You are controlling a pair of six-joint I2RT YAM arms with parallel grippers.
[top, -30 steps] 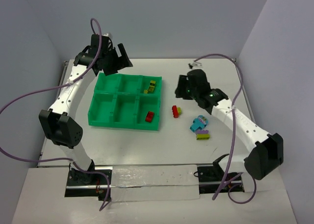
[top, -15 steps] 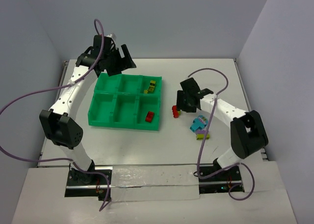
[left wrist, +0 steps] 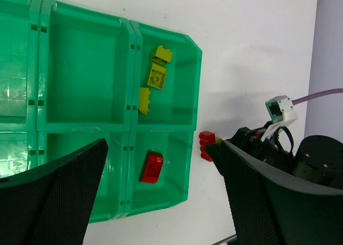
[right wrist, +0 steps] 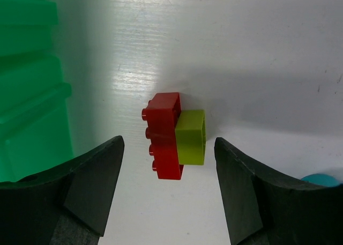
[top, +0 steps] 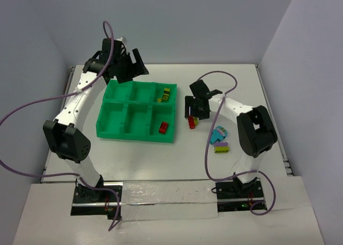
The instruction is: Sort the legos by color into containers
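A red lego (right wrist: 163, 135) and a yellow-green lego (right wrist: 190, 136) lie joined on the white table just right of the green tray (right wrist: 27, 95). My right gripper (right wrist: 169, 191) is open above them, with one finger to each side and neither touching. In the top view the pair (top: 191, 121) lies under the right gripper (top: 195, 115). The tray (top: 122, 131) holds three yellow-green legos (left wrist: 155, 76) in its far right compartment and a red lego (left wrist: 151, 166) in its near right one. My left gripper (top: 131, 67) is open and empty, high over the tray's far edge.
A cluster of cyan and purple legos (top: 218, 135) with a purple and yellow-green piece (top: 221, 147) lies on the table right of the pair. A cyan edge (right wrist: 321, 179) shows in the right wrist view. The tray's other compartments look empty.
My right arm has swung left and down, bringing the open gripper over the joined red and yellow-green legos. My left gripper shifted slightly at first, then stayed still.
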